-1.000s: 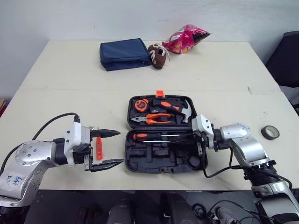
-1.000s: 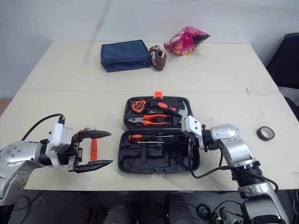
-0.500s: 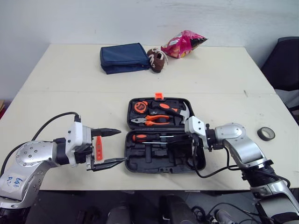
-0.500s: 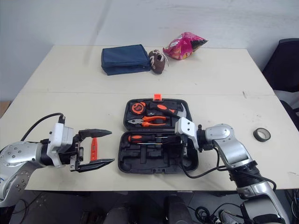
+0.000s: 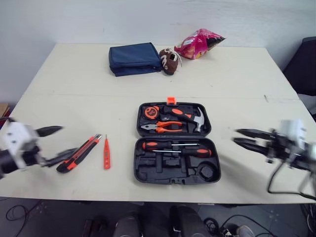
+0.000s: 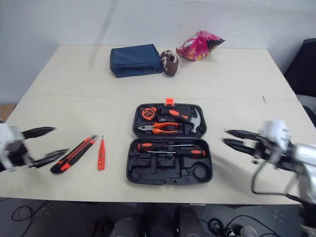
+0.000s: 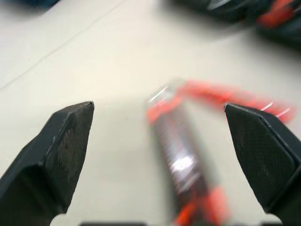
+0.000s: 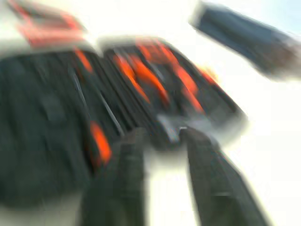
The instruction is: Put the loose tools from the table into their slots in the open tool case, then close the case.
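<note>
Drawn back from the tool case [image 5: 148,174], left end effector [image 5: 66,139] spread wide and right end effector [image 5: 235,136] slightly open, both empty.

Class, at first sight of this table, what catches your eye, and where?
An open black tool case sits centrally, orange-handled tools in its slots. Left of it lie a utility knife and an orange screwdriver. The left gripper and right gripper stand open at either side.

Left end effector [image 5: 69,139] out wide, fingers spread; right end effector [image 5: 235,136] likewise, fingers slightly parted
</note>
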